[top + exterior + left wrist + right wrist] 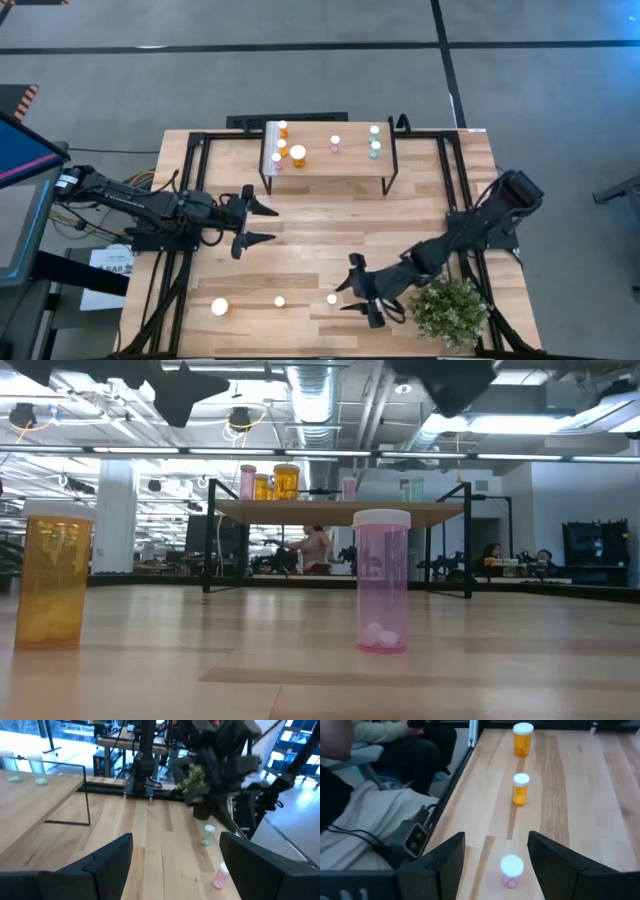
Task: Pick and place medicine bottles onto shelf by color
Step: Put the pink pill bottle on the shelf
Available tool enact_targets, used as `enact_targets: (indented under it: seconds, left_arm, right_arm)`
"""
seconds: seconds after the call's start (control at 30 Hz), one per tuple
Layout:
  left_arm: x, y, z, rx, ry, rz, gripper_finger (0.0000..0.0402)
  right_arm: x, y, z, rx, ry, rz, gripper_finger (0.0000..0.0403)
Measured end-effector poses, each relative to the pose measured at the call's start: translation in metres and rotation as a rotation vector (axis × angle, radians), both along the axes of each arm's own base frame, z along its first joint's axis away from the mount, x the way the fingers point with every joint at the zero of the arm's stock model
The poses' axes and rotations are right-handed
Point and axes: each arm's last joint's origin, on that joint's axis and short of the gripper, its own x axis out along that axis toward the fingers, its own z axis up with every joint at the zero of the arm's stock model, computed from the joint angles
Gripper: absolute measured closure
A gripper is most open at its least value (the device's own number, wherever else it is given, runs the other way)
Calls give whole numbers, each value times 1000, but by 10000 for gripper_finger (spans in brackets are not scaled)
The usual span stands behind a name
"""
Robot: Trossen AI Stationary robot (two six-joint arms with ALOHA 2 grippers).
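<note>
The shelf (330, 165) stands at the table's far side with several orange, pink and teal bottles upright on its top. Four bottles stand along the near edge: a large orange one (219, 307), a small orange one, a pink one and a teal one. My right gripper (362, 291) is open, raised off the table just right of the pink bottle (511, 870), which shows ahead between its fingers. My left gripper (262, 224) is open over the table's left middle, touching nothing. In the low view the pink bottle (382, 580) stands on its base.
A potted plant (450, 312) sits at the near right corner, close behind my right arm. The left wrist view shows the small teal white-capped bottle (207, 834) beyond the pink one (220, 875). A monitor (20, 190) stands off the table's left. Bare wood lies between the shelf and the near row.
</note>
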Motion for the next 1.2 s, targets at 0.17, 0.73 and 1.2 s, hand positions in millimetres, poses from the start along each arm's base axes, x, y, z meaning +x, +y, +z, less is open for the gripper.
enact_targets:
  seconds: [0.17, 0.73, 1.2]
  left_arm:
    - [0, 0, 0, -1, -6, -1, 115]
    - [0, -5, 0, 8, -4, -33, 115]
    - [0, -5, 0, 17, -5, -34, 115]
  right_arm:
    - [16, 3, -12, -31, 22, -13, 163]
    - [38, 5, -16, -75, 197, -71, 162]
    - [35, 10, -33, -88, 275, -78, 162]
